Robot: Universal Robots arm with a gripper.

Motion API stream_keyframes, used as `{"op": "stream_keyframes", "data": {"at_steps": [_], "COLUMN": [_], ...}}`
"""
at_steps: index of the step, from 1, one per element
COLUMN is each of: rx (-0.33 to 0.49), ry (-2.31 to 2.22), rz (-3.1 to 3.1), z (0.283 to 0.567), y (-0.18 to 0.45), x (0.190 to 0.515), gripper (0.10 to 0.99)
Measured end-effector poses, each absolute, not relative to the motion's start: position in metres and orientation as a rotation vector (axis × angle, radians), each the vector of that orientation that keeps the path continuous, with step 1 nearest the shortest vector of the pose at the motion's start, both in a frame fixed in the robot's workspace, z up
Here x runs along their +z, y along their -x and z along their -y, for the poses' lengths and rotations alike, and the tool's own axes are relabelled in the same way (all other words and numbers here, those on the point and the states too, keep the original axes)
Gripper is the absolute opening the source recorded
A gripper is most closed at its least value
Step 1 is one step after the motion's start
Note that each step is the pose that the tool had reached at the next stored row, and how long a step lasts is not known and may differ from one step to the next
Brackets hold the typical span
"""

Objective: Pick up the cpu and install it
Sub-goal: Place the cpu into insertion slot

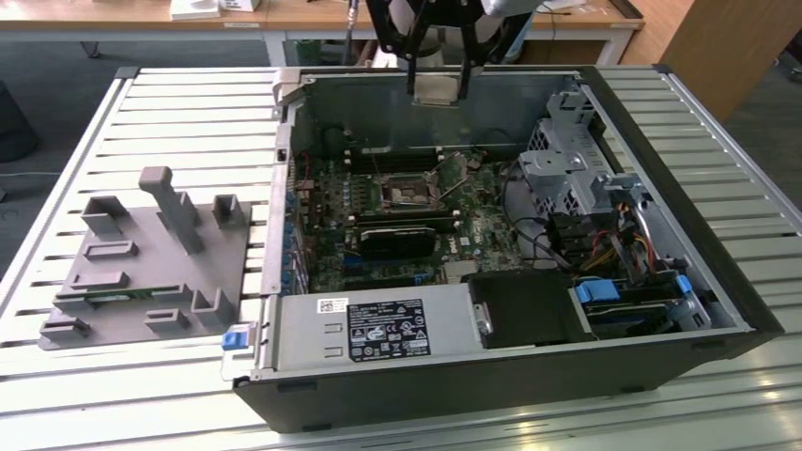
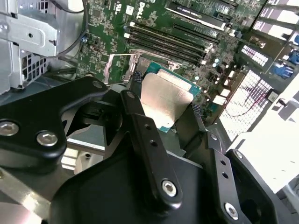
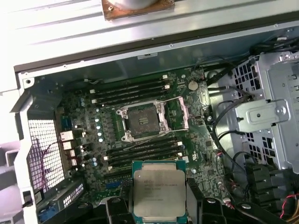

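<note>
Hand (image 1: 438,93) with cpu (image 3: 160,191) above case (image 1: 501,381), slatted table (image 1: 188,122)

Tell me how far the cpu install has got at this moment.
Done: the pickup. The cpu is clamped in the gripper, lifted off any surface. In hand: it hangs above the open computer case, over the motherboard, silvery plate facing up in the first wrist view. Left: seating it. The cpu socket is bare, with its retention frame swung open, and the chip is well clear of it.
</note>
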State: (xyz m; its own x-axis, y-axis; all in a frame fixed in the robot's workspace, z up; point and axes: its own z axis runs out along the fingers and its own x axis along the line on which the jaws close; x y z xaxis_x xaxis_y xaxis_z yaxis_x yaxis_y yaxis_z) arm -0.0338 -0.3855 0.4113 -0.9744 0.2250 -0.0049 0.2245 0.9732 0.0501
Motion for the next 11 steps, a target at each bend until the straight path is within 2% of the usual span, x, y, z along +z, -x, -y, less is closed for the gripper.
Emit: {"op": "stream_keyframes", "data": {"at_steps": [11], "rx": [0.075], "ry": [-0.522], "rz": [-3.083], "z": [0.384], "y": [0.0338], "x": [0.4104], "gripper": [0.541]}}
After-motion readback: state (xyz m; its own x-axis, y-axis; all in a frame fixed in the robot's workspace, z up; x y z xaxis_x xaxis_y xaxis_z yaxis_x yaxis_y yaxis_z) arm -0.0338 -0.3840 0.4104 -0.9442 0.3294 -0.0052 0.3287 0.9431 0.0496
